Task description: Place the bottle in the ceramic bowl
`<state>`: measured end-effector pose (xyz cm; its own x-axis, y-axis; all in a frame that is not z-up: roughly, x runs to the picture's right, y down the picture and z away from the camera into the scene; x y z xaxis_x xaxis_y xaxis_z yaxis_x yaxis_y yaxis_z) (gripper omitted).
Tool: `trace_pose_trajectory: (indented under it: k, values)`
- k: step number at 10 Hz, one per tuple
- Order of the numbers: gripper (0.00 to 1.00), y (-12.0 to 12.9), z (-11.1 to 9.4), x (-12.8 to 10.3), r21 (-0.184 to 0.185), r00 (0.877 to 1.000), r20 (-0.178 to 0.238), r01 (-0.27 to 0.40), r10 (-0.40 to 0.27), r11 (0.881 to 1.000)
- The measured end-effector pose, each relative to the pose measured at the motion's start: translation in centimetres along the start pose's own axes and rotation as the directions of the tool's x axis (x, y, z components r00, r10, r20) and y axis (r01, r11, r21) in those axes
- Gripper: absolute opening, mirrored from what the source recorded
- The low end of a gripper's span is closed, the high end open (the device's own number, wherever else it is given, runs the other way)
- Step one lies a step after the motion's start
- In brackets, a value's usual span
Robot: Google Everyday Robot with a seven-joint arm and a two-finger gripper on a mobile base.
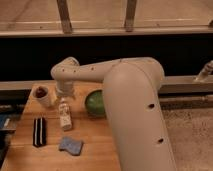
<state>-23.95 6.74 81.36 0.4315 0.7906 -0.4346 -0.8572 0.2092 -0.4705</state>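
**Pre-grasp hover, slip risk**
Arm (135, 110) hides part of the ceramic bowl (94, 104). Bottle (65, 118) lies on table (97, 147) just left of it. Gripper (64, 94) hangs over its far end, grip state unclear. Off-centre pinch could roll bottle; wrist could clip cup (43, 96).

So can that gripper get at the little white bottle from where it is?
Probably yes. The gripper hangs right over the far end of the bottle with nothing between them; the cup and the green bowl sit off to either side.
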Motion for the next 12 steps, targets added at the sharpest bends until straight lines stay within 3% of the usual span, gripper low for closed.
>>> trace_pose_trajectory:
  k: [2, 3, 7, 9, 12]
  values:
    - [0.69, -0.2, 0.1, -0.1, 0.016, 1.0, -0.011, 0.004, -0.003, 1.0]
    - [0.69, -0.1, 0.9, -0.2, 0.045, 0.999, -0.039, 0.006, -0.004, 0.999]
    - [0.69, -0.8, 4.0, -0.1, 0.098, 0.993, -0.116, -0.011, 0.022, 0.995]
    - [0.69, -0.6, 5.6, 0.2, 0.104, 0.988, -0.152, -0.012, 0.028, 0.994]
    - [0.69, -0.2, 7.9, 0.9, 0.079, 0.979, -0.201, -0.004, 0.019, 0.997]
